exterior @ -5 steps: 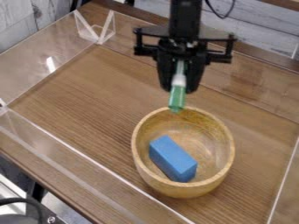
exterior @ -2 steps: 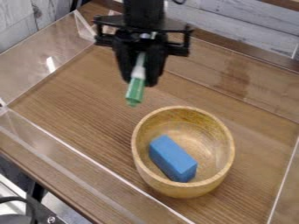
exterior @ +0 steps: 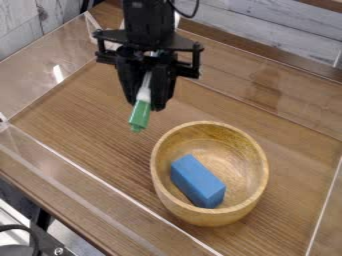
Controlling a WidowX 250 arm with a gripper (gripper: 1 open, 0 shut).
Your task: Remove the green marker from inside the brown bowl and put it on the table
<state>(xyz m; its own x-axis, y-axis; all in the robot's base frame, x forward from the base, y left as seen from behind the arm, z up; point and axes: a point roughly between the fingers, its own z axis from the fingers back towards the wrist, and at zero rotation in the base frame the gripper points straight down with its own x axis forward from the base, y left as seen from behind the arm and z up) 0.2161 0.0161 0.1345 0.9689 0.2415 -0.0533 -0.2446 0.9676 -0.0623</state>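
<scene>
The green marker [exterior: 139, 115] hangs upright from my gripper [exterior: 146, 92], whose black fingers are shut on its upper part. It is in the air above the table [exterior: 80, 120], just left of the brown bowl [exterior: 254, 156] and clear of its rim. The round light-brown bowl stands at the lower right and the marker is outside it.
A blue rectangular block [exterior: 198, 180] lies inside the bowl. Low clear acrylic walls [exterior: 40, 150] border the tabletop on the left and near sides. A folded clear plastic piece [exterior: 83, 30] stands at the far left corner.
The gripper has carried the marker up from over the bowl's rim and leftward, then a little lower, to a spot over the bare wood left of the bowl.
</scene>
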